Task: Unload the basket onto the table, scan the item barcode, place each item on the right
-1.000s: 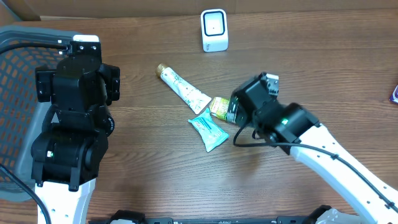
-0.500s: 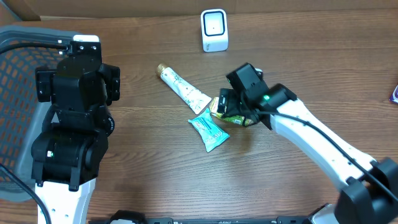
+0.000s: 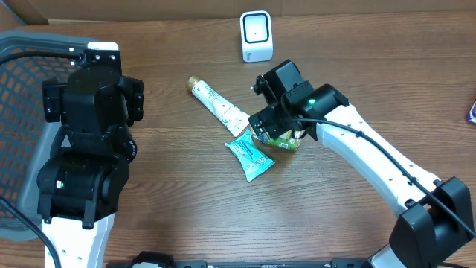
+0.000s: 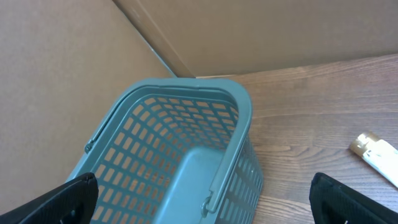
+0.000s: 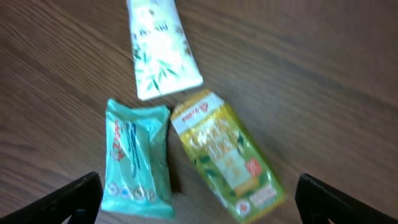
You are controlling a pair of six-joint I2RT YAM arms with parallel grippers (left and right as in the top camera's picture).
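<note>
Near frame centre, right hand (image 3: 266, 125) hangs open over yellow-green packet (image 5: 227, 155); I see left hand (image 4: 205, 199) open above basket (image 4: 244, 118).

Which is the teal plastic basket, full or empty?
Empty where visible: the left wrist view shows the teal plastic basket with bare mesh walls and floor.

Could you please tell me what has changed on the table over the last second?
The right gripper swung left and farther up the table. It now hovers open over the yellow packet, holding nothing. The tube, teal packet, scanner, basket and left arm stayed put.
</note>
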